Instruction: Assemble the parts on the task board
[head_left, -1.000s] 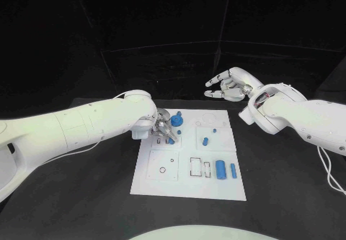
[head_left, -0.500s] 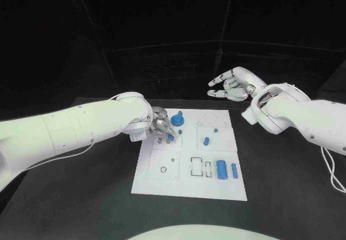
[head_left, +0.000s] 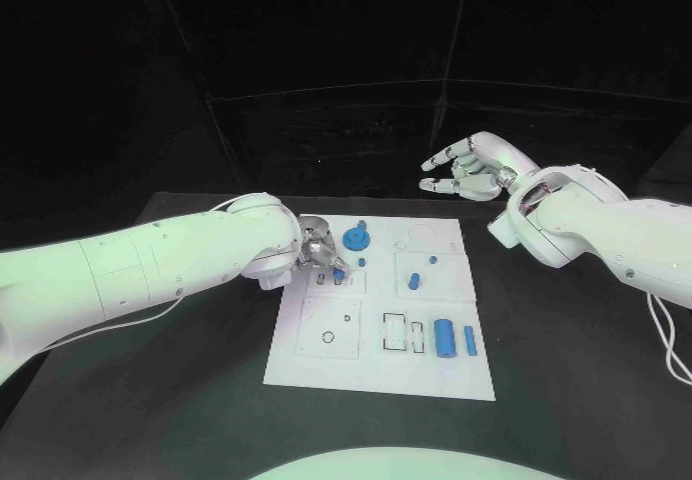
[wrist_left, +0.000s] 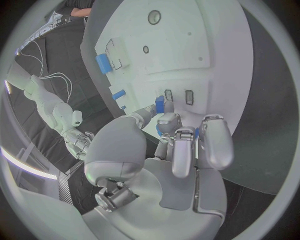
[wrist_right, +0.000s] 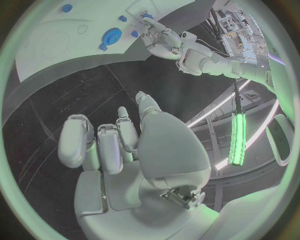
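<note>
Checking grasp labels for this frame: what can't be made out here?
- Head view: whether the small blue part is seated in the task board or lifted; the left hand covers it.
- Left wrist view: the part's lower end, hidden behind fingers.
- Head view: the right hand's palm, turned away.

The left robot hand (head_left: 320, 250) and its arm cover the upper-left part of the task board (head_left: 378, 375), blocking access from the left edge there. A round blue part (head_left: 355, 239) stands just beside that hand. A short blue part (head_left: 411, 281) stands near the board's middle. Two blue cylinders (head_left: 454, 338) lie side by side in the lower-right area. The board's lower-left area carries only flat outlines and is open from above. The right robot hand (head_left: 464, 170) hangs above the desk (head_left: 577, 380) beyond the board's far edge, well apart from the parts. The desk in front of the board is unobstructed.
</note>
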